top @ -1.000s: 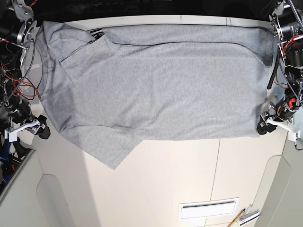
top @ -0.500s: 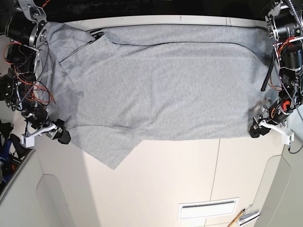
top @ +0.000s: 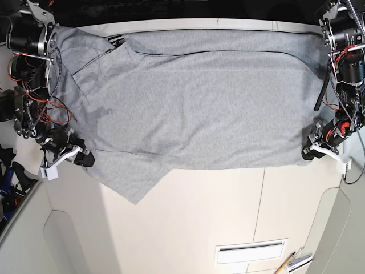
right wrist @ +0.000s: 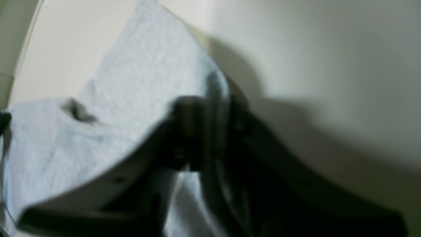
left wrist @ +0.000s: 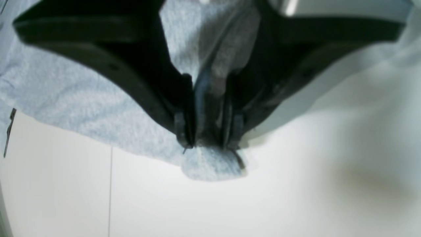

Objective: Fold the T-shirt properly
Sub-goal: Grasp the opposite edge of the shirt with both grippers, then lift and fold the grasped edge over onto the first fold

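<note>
no readable text, labels or numbers anywhere

T-shirt (top: 199, 97) spread across table (top: 228, 211)

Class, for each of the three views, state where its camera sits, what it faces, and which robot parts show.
Base: overhead, facing down on the table; both arms at the sides.
Left wrist: behind the left pincer, shut on the T-shirt hem.
Right wrist: behind the right pincer, shut on cloth.
Shared: the shirt.

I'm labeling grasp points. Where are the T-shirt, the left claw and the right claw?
T-shirt (top: 199, 97), base view, middle of the spread cloth.
Left claw (left wrist: 207, 140), left wrist view, between fingertips pinching the hem.
Right claw (right wrist: 205, 131), right wrist view, between fingertips gripping cloth.
</note>
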Controlling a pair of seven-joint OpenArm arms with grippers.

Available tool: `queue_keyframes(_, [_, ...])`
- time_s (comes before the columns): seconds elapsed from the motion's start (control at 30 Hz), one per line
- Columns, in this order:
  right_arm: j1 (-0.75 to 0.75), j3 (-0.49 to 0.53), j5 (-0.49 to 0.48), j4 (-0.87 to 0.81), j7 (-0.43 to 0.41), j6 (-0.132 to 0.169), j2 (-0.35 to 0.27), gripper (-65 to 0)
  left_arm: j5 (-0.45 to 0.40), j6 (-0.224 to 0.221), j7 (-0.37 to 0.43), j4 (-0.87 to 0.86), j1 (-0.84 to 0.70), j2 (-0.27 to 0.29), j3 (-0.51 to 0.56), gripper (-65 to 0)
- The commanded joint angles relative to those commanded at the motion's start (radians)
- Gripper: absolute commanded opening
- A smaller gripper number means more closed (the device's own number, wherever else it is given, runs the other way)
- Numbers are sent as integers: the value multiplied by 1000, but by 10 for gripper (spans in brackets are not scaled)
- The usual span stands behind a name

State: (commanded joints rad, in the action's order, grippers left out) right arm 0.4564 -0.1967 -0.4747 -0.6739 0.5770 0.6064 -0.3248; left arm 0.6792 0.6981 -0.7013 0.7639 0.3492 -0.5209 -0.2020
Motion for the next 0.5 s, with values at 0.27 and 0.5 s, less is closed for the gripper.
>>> queue_keyframes(0.27, [3,0,0,-38,25,0,-30,-650,0,0,-33,3,0,-1,0,-650])
queue_keyframes(0.5, [2,0,-57,-123,107,0,-47,-650,35,0,-55,27,0,-1,0,-650])
